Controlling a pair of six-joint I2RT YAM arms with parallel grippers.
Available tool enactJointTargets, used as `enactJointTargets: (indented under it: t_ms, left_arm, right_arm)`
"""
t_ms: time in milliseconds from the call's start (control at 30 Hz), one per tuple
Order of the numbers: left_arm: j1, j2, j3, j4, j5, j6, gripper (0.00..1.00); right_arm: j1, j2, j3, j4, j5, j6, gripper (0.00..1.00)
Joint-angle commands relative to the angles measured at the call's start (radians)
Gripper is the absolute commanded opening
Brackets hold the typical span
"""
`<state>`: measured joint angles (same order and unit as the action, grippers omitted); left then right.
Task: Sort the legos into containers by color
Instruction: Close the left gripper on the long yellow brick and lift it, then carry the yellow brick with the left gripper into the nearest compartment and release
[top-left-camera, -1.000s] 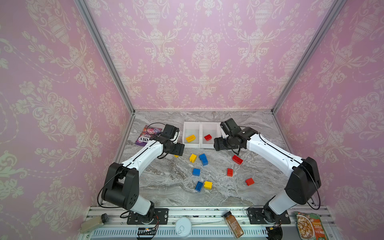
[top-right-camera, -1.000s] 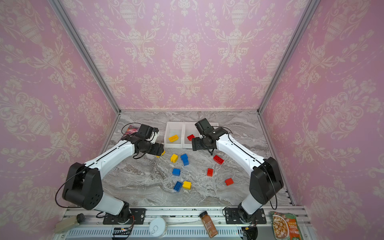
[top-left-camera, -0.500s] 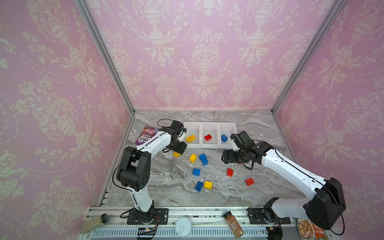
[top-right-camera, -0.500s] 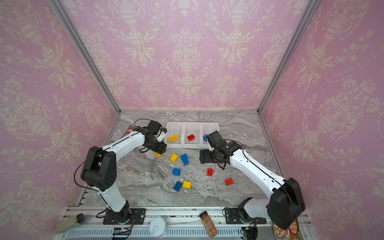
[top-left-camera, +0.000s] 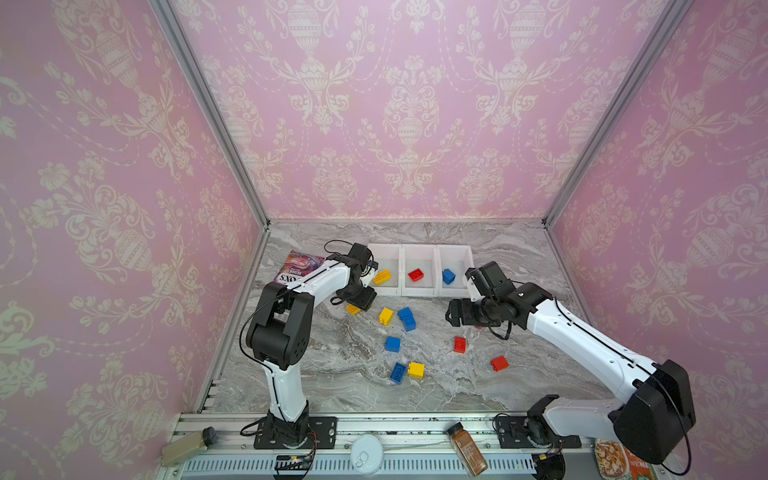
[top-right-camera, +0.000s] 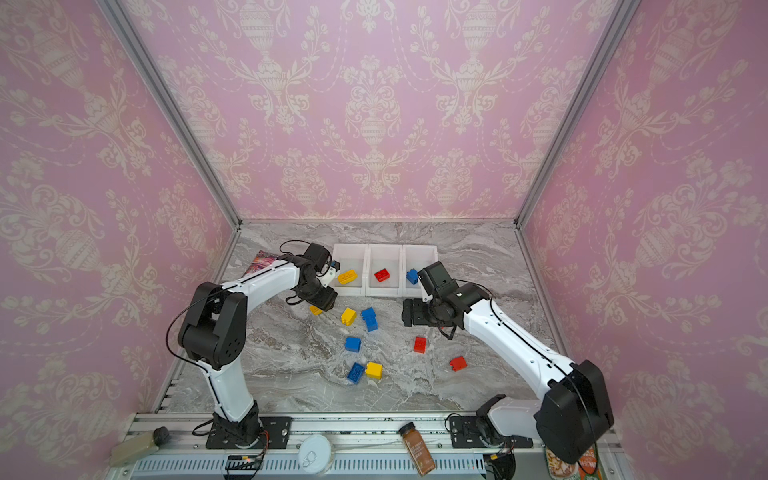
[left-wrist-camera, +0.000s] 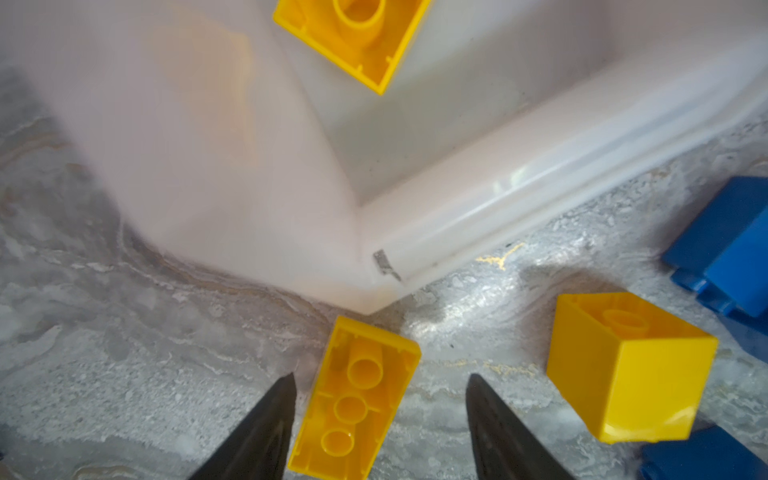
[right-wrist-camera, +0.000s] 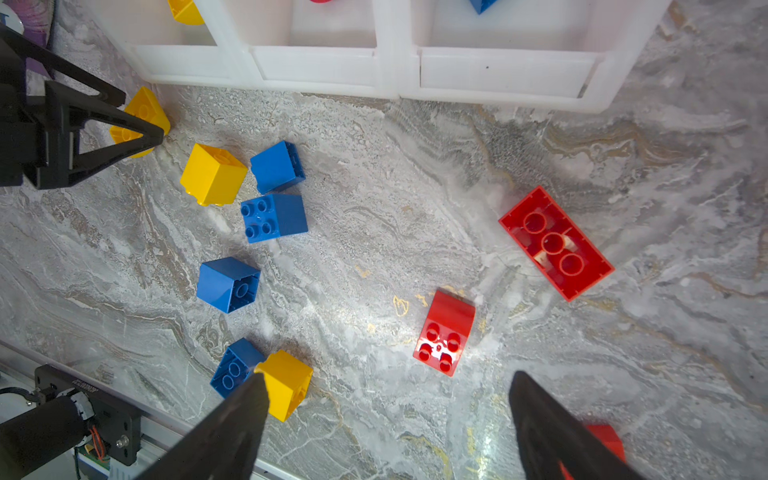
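Three white containers (top-left-camera: 419, 291) stand in a row at the back, holding a yellow lego (top-left-camera: 382, 276), a red one (top-left-camera: 415, 274) and a blue one (top-left-camera: 448, 276). My left gripper (left-wrist-camera: 380, 376) is low at the left bin's front corner. It is open, straddling an upturned yellow oblong brick (left-wrist-camera: 357, 399) on the table, one finger close to it and the other apart. My right gripper (right-wrist-camera: 388, 377) hangs open and empty above the marble, near a red square brick (right-wrist-camera: 444, 332) and a red oblong one (right-wrist-camera: 557, 243). Several yellow, blue and red bricks lie loose mid-table (top-left-camera: 392, 344).
A printed packet (top-left-camera: 299, 268) lies at the back left beside my left arm. On the front rail sit a spice bottle (top-left-camera: 467, 449), a white lid (top-left-camera: 365, 449) and a food pouch (top-left-camera: 611, 457). Pink walls close in three sides.
My right gripper left the right bin, where a blue brick now lies, and drew back over the table. The left gripper moved to the yellow brick and its jaws narrowed.
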<state>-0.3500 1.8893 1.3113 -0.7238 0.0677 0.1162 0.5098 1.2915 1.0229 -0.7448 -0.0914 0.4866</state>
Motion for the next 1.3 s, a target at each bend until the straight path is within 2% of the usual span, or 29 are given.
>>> enactJointTargets:
  t_ms: [0, 233, 467, 700, 967, 1100, 1267]
  left_arm:
    - [-0.002, 0.037, 0.006, -0.016, -0.025, 0.014, 0.63]
    - [-0.001, 0.036, -0.003, -0.008, -0.023, 0.002, 0.50]
    - [-0.009, 0.005, -0.015, -0.012, -0.006, -0.023, 0.28]
    - [-0.051, -0.090, -0.041, -0.018, -0.006, -0.054, 0.21]
    - [-0.093, -0.191, 0.035, -0.037, -0.002, -0.073, 0.21]
    - [-0.095, -0.168, 0.115, 0.006, 0.001, -0.063, 0.22]
    - [-0.095, -0.041, 0.266, 0.019, -0.037, -0.045, 0.22]
  right_arm:
    - [-0.009, -0.023, -0.013, -0.001, -0.010, 0.003, 0.92]
    - [-0.018, -0.039, -0.024, -0.002, -0.007, 0.002, 0.92]
    - [-0.024, -0.049, -0.039, 0.002, -0.007, 0.006, 0.92]
    - [-0.030, -0.049, -0.041, 0.005, -0.007, 0.005, 0.92]
    - [-0.034, -0.046, -0.039, 0.009, -0.003, 0.009, 0.92]
    - [-0.035, -0.046, -0.051, 0.015, 0.003, 0.013, 0.92]
    - [-0.035, -0.054, -0.060, 0.019, 0.003, 0.024, 0.92]
